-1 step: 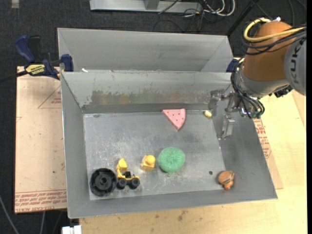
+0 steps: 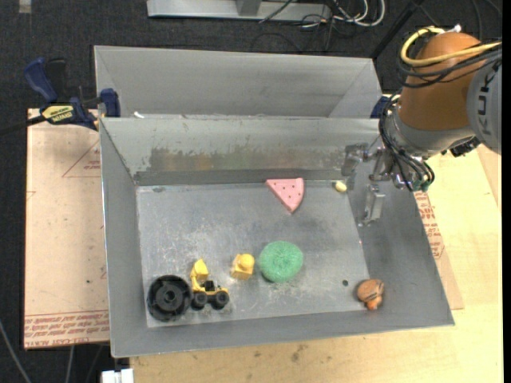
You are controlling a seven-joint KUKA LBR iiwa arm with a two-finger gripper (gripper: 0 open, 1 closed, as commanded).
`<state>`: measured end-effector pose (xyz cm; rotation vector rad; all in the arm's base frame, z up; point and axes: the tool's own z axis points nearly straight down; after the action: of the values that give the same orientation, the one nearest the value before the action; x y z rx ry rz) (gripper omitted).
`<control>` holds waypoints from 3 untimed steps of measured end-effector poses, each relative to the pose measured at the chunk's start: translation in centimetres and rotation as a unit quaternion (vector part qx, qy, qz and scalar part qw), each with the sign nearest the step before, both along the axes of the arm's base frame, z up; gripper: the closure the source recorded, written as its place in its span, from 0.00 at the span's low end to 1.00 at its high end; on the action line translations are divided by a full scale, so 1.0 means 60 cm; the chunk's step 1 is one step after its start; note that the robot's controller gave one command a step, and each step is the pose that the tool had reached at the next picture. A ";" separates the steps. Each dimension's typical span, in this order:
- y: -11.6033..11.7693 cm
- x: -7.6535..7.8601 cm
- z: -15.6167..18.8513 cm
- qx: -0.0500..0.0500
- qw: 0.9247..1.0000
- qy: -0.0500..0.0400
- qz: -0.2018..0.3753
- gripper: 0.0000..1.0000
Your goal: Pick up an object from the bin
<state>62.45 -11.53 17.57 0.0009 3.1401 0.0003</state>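
My gripper (image 2: pixel 363 188) hangs above the bin's right side near the back wall. It is open, and nothing lies between its fingers. A small pale yellow bit (image 2: pixel 341 186) rests just left of it by the back wall. Further left, a pink wedge (image 2: pixel 287 191) lies against the back wall. An orange-brown lump (image 2: pixel 370 292) sits in the front right corner, well in front of the gripper.
A green round sponge (image 2: pixel 281 261) and a small yellow piece (image 2: pixel 243 264) lie at the front middle. A yellow and black toy vehicle (image 2: pixel 206 287) and a black round wheel (image 2: pixel 168 297) sit at the front left. The arm's orange dome hangs over the right rim.
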 end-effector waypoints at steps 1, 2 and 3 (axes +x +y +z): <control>0.055 0.016 -0.069 -0.001 1.000 -0.005 -0.011 0.00; 0.097 -0.034 -0.145 0.002 0.999 0.000 -0.034 0.00; 0.158 -0.014 -0.156 0.000 0.996 0.001 -0.086 0.00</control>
<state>61.62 -2.03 8.21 0.2717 3.1294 -0.0014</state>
